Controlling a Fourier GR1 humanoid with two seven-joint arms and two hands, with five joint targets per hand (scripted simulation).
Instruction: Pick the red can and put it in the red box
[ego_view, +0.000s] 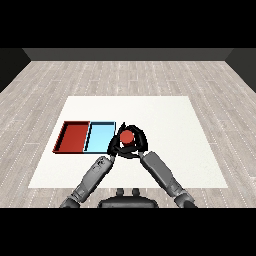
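The black right hand (137, 142) of the robot is curled round the small red cylindrical can (127, 137); we see its fingers arching over the top and the far side of the can, so we judge that this hand is grasping it. The black left hand (114, 145) is pressed close against the can from the other side, just at the edge of the light blue tray. Whether its fingers also close on the can we cannot tell, because the two hands overlap here.

The can stands upright, with its round top turned toward us, so its long axis is vertical. It is on the white table (165, 130), or very little above it; the view does not let us decide. It is just beside the right rim of the shallow light blue rectangular tray (100, 135) and outside both trays.

The relation that matters for the coming move is this: the shallow red rectangular tray (74, 136) lies to the left of the can, and the blue tray stands between them. In our judgement the right hand must therefore pass the can to the left hand, which must carry it leftward across the whole blue tray before lowering it. The left hand is at the can to take it over, so we think it should stay and close on it first.
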